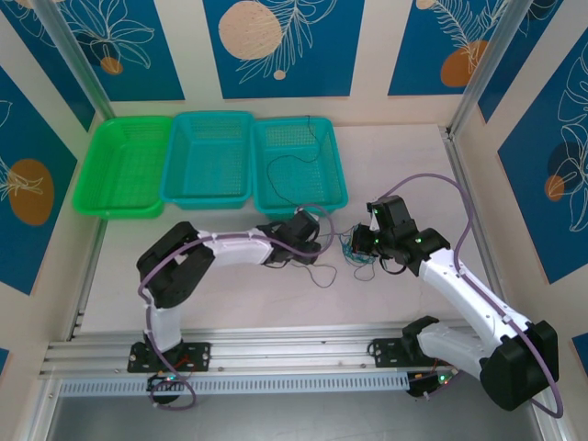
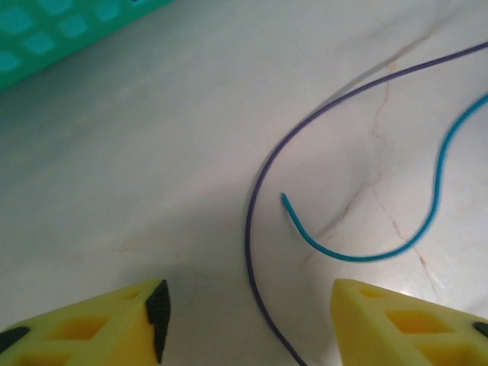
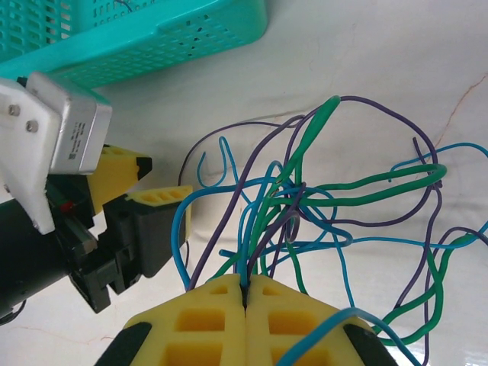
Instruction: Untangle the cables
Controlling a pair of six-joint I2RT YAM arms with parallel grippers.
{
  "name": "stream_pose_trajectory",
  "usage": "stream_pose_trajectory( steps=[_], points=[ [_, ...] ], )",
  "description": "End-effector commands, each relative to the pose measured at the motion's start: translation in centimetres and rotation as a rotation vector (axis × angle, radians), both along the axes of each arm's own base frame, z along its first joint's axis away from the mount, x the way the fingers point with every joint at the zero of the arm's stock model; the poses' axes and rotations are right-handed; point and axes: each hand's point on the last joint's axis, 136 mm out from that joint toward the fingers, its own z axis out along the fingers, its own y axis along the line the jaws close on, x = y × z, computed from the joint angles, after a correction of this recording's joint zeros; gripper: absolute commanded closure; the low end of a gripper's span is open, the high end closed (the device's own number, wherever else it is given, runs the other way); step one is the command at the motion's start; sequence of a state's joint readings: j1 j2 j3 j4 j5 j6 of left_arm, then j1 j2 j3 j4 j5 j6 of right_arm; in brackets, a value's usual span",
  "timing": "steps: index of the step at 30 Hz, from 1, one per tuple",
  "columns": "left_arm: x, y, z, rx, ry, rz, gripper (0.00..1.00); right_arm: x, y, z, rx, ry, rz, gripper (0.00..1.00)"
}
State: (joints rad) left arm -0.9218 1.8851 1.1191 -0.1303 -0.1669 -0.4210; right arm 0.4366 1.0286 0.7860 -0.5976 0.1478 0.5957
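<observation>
My right tool [image 3: 245, 288] is pressed fully together, its yellow fingers pinching several strands of the cables [image 3: 305, 194] at the seam between them. My left tool [image 2: 248, 305] stands partly apart with nothing gripped. A purple strand [image 2: 248, 229] runs over the desk [image 2: 152, 168] between its fingers, and a blue strand [image 2: 358, 259] curls just beyond with its cut end free.

On the overhead camera the two tools face each other near the middle of the desk. Behind them, three mesh baskets sit in a row against the back wall: a green basket [image 1: 119, 211], a middle teal basket [image 1: 207, 200] and a right teal basket [image 1: 303, 203]. The right one is nearest the tools, and a thin black wire [image 1: 292, 156] lies loose inside it.

The knot fans upward from the right tool, just beside the left tool's fingers. The wires are thin, glossy and round, in green, purple and blue, looped through one another. The desk is pale, smooth and faintly veined like marble.
</observation>
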Motion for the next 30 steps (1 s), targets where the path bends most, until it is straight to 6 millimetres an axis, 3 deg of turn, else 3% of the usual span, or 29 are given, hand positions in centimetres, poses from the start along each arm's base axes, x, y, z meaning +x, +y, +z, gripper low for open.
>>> stream_pose_trajectory(
  steps=[1, 9, 11, 14, 16, 23, 27, 30],
  points=[
    [-1.8, -0.2, 2.3, -0.076, -0.013, -0.079, 0.37, -0.1, -0.2, 0.8, 0.009, -0.006, -0.019, 1.00],
    [-4.3, -0.9, 7.4, -0.311, -0.001, -0.079, 0.30, 0.1, -0.1, 0.5, 0.012, 0.000, -0.019, 1.00],
    [-5.0, -1.8, 7.8, -0.335, 0.015, -0.070, 0.30, 0.2, -0.2, 0.5, 0.012, -0.002, -0.021, 1.00],
    [-6.4, -4.3, 8.6, -0.387, 0.017, -0.144, 0.21, 0.2, -0.1, 0.6, 0.017, -0.001, -0.024, 1.00],
    [-6.9, -5.5, 8.1, -0.344, -0.002, -0.224, 0.18, 0.2, -0.1, 0.6, 0.021, 0.000, -0.024, 1.00],
    [-6.1, -5.9, 3.3, -0.009, -0.038, -0.457, 0.14, 0.1, -0.3, 1.0, 0.010, -0.005, -0.021, 1.00],
    [-6.1, -6.5, 2.0, 0.044, 0.012, -0.486, 0.19, 0.2, -0.4, 1.1, 0.010, -0.006, -0.027, 1.00],
    [-6.9, -6.4, 1.2, 0.047, 0.064, -0.498, 0.31, 0.3, -1.1, 0.9, -0.006, 0.001, -0.068, 1.00]
  ],
)
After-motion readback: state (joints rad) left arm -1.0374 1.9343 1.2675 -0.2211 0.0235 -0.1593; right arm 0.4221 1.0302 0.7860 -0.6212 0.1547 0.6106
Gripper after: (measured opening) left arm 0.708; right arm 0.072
